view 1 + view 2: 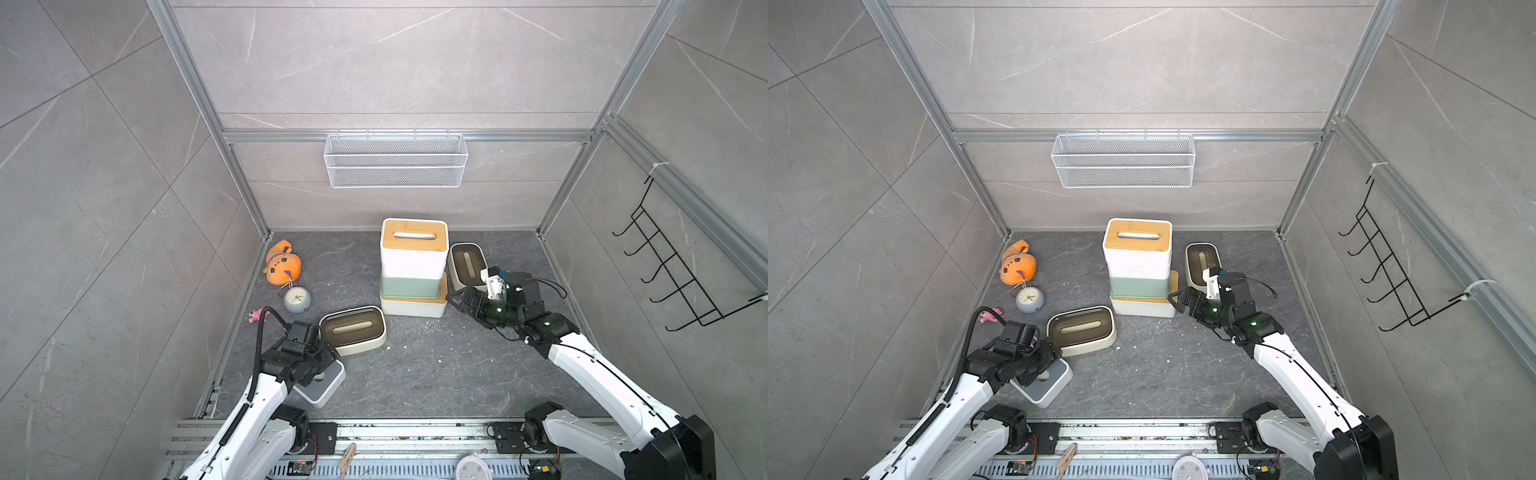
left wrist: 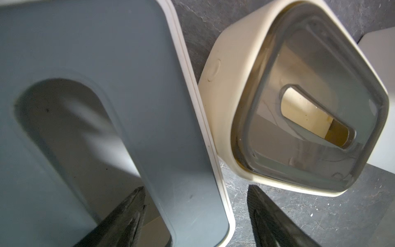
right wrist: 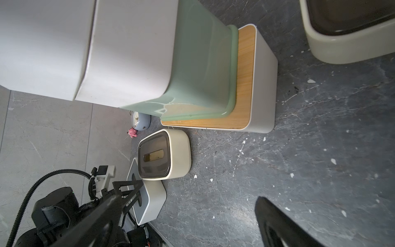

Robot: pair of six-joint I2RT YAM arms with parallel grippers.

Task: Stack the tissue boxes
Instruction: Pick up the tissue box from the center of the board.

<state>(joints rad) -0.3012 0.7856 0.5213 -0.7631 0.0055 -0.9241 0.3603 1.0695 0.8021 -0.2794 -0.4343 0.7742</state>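
Grey-lidded box (image 2: 139, 85), edge between left jaws, cream box (image 2: 222, 107) beside

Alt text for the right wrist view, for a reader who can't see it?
Close up, a stack of tissue boxes: a pale green box sits on a white box with a bamboo lid, white boxes above it. Beyond, on the dark floor, a cream box lies beside a grey-lidded box beneath the left arm.
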